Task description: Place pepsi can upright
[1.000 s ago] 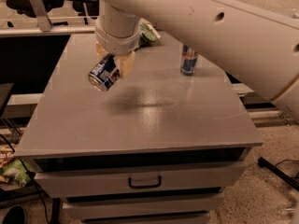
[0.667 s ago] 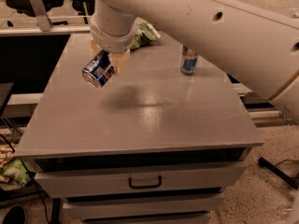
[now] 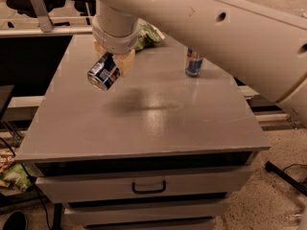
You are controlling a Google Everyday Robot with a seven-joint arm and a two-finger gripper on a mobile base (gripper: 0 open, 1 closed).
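The pepsi can (image 3: 103, 71), dark blue with a silver end, is held tilted in the air above the left part of the grey table (image 3: 144, 123). My gripper (image 3: 112, 60) is shut on the can, with a tan finger (image 3: 125, 61) beside it. The white arm reaches down from the top right and the tan finger hides the can's upper end.
A taller, slim blue-and-silver can (image 3: 194, 63) stands upright at the back right of the table. A green bag (image 3: 147, 35) lies at the back behind the arm. Drawers (image 3: 148, 187) sit below the table's front edge. A bag (image 3: 14, 176) lies on the floor at the left.
The gripper with the pepsi can has moved a little to the left and up. The can stays tilted in the grip.
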